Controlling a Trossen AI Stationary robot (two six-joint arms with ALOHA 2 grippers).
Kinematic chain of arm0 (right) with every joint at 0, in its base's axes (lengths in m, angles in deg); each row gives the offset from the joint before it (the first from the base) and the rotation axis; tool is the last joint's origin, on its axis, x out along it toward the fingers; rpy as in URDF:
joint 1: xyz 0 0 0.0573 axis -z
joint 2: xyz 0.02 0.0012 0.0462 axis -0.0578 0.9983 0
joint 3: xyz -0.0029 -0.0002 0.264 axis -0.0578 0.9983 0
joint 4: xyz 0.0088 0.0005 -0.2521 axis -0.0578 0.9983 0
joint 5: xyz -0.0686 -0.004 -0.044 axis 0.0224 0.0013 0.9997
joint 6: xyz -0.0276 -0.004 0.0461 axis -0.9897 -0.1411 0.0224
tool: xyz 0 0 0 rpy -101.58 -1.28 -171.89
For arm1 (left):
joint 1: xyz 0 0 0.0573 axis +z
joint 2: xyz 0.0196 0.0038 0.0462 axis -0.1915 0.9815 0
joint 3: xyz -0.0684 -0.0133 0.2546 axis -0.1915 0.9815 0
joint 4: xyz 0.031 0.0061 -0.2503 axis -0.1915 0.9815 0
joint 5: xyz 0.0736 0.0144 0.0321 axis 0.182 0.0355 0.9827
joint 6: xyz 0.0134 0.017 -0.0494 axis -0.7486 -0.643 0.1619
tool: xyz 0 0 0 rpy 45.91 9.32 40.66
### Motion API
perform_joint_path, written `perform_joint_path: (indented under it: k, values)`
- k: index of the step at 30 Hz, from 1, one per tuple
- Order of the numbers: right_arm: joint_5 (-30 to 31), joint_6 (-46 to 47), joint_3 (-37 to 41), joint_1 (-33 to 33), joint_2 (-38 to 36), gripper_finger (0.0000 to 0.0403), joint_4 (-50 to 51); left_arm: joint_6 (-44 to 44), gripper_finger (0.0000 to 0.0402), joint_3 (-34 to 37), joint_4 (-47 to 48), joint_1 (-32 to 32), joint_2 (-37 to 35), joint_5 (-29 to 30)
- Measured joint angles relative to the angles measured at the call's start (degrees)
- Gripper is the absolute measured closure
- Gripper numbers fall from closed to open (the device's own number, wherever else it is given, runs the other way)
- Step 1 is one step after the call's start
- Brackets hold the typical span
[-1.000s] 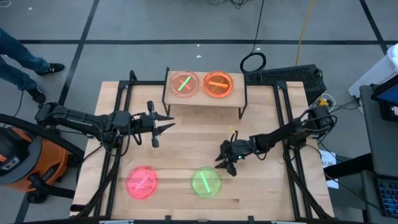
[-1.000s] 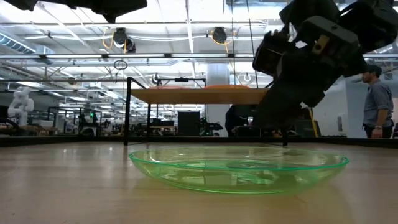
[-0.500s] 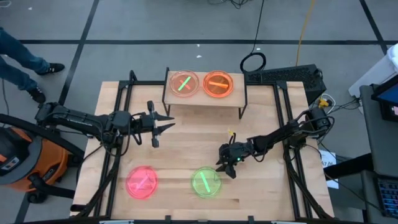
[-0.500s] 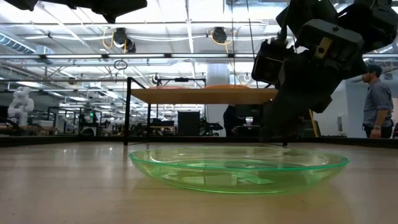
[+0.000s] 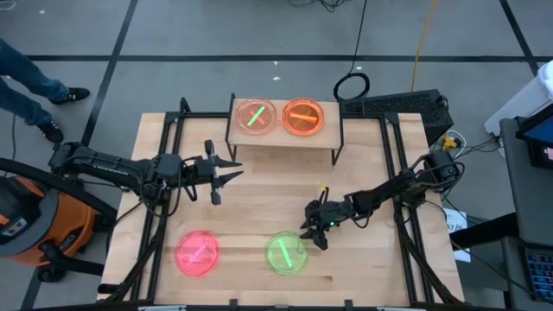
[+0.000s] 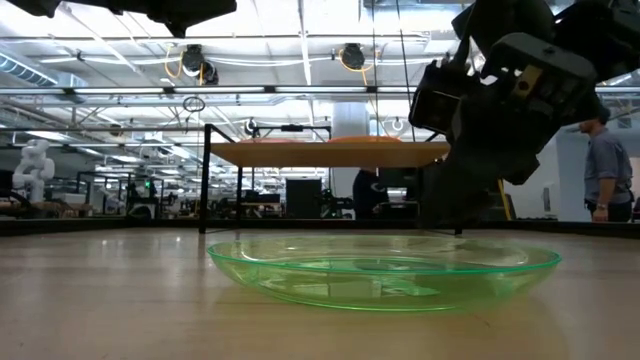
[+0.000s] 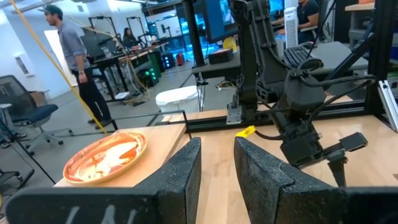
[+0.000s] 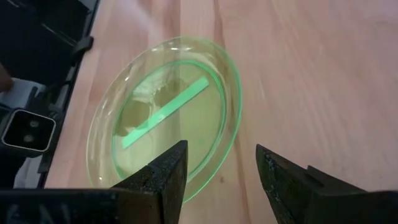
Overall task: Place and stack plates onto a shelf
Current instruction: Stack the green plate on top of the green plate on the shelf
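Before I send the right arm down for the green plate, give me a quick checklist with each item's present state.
1. Right tool open: ok, a gap shows between its fingers.
2. Right tool lined up on the green plate: ok, it hangs just beyond the plate's rim, above the tabletop.
3. Green plate free: ok, it lies flat and alone, apart from the pink plate.
4. Left tool clear of the path: ok, it waits far from the green plate, holding nothing.
5. Room on the shelf: cannot tell; at least three plates already sit there, so stacking looks necessary.
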Motion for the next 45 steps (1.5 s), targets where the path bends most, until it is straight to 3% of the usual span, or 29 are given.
perform_joint_path:
  k: [5,12,21,39,45]
  values:
    - [1.1,1.8,0.0,-0.4,0.9,0.0229,0.0,0.0,0.0298,0.0,0.0,0.0,0.0,0.0]
    - [-3.4,6.0,0.0,-0.5,3.2,0.0229,-0.9,0.1,0.0298,0.0,0.0,0.0,0.0,0.0]
    - [-3.4,6.0,-1.7,-1.0,3.2,0.0236,-0.1,0.2,0.0298,0.0,0.0,0.0,0.0,0.0]
    - [-3.2,4.0,-2.1,-1.0,3.2,0.039,5.1,0.4,0.0298,0.0,0.0,0.0,0.0,0.0]
    - [-3.3,2.7,-2.1,-0.3,3.2,0.0401,2.6,0.4,0.0298,0.0,0.0,0.0,0.0,0.0]
